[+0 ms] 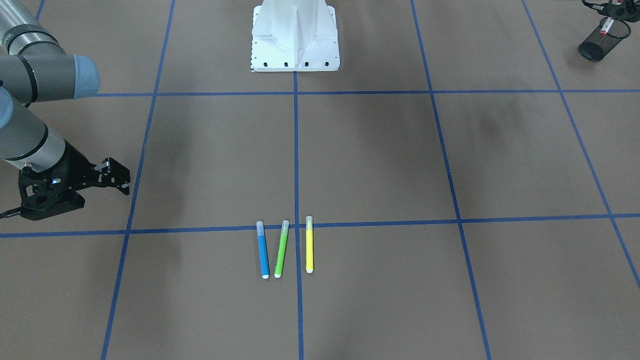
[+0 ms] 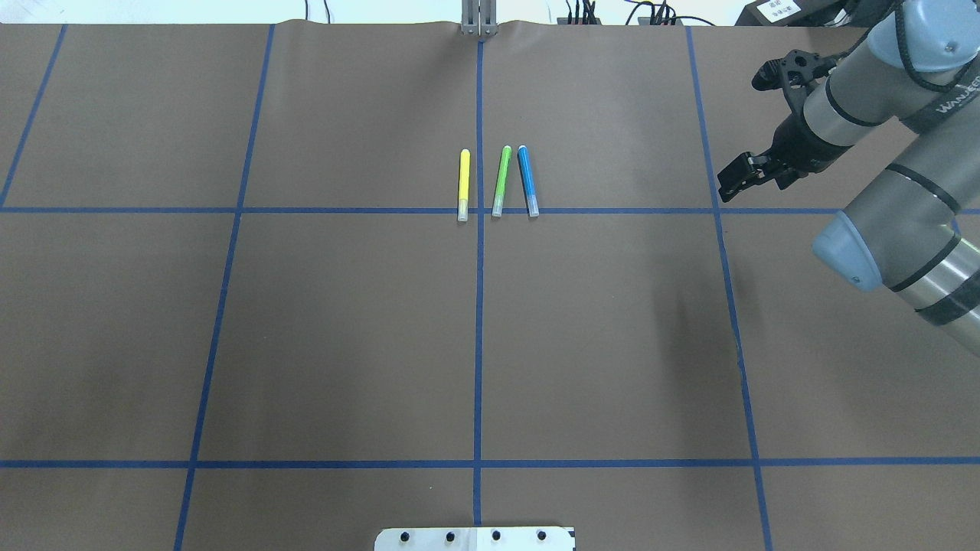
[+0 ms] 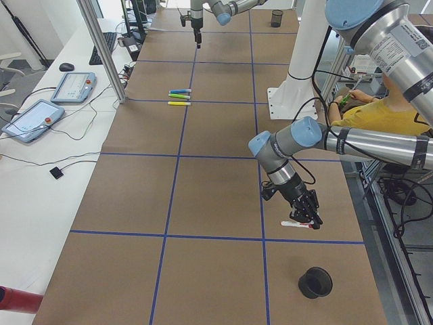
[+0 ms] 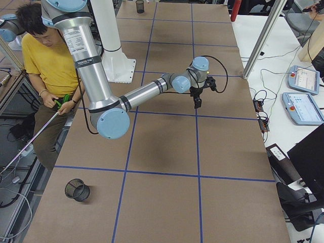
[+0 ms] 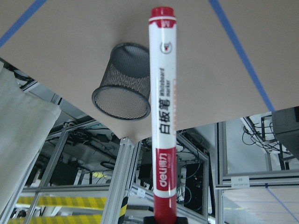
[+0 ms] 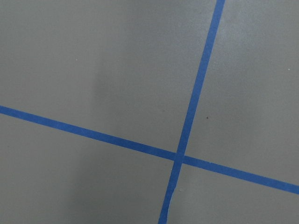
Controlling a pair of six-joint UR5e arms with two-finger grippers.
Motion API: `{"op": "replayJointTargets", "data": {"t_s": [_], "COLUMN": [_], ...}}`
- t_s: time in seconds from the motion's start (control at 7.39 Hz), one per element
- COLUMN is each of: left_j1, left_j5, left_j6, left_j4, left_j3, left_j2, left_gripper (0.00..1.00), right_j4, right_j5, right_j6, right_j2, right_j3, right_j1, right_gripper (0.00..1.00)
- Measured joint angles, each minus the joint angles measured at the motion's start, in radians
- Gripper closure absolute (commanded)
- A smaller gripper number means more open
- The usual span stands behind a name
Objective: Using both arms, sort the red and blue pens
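The red pen (image 5: 162, 116), white-barrelled with a red cap and tail, is held by its cap in my left gripper (image 1: 610, 11), which is shut on it. It hangs in the air short of a black mesh cup (image 1: 599, 42), which also shows beside the pen in the left wrist view (image 5: 125, 84). The blue pen (image 2: 527, 180) lies on the table near the centre line, to the right of a green pen (image 2: 501, 180) and a yellow pen (image 2: 463, 184). My right gripper (image 2: 736, 179) hovers open, well to the right of the blue pen, holding nothing.
A second black mesh cup (image 4: 78, 189) stands at the table's corner on my right side. The white robot base (image 1: 295, 37) is at mid-table. A person in a yellow shirt (image 4: 50, 61) sits behind the base. Blue tape lines grid the brown table (image 2: 344, 329).
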Motion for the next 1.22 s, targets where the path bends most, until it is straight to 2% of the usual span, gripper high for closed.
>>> {"op": "replayJointTargets", "data": {"t_s": [0.27,0.68,1.22], "left_j1": [0.001,0.004,0.008], "left_j5": [0.042,0.068,0.015], "left_j6": [0.000,-0.001,0.002], "left_j4": [-0.020,-0.127,-0.162], "left_j3": [0.075,0.207,0.259], "left_j2": [0.013,0.020,0.031], "left_gripper": [1.00,1.00,1.00], "right_j4": [0.000,0.000,0.001], "right_j5": [0.000,-0.001,-0.002], "right_j6": [0.000,0.000,0.000], "right_j2": [0.000,-0.001,0.000], "right_j3": [0.001,0.003,0.009], "right_j1": [-0.004,-0.007,-0.008], "right_gripper": [0.01,0.01,0.01]}}
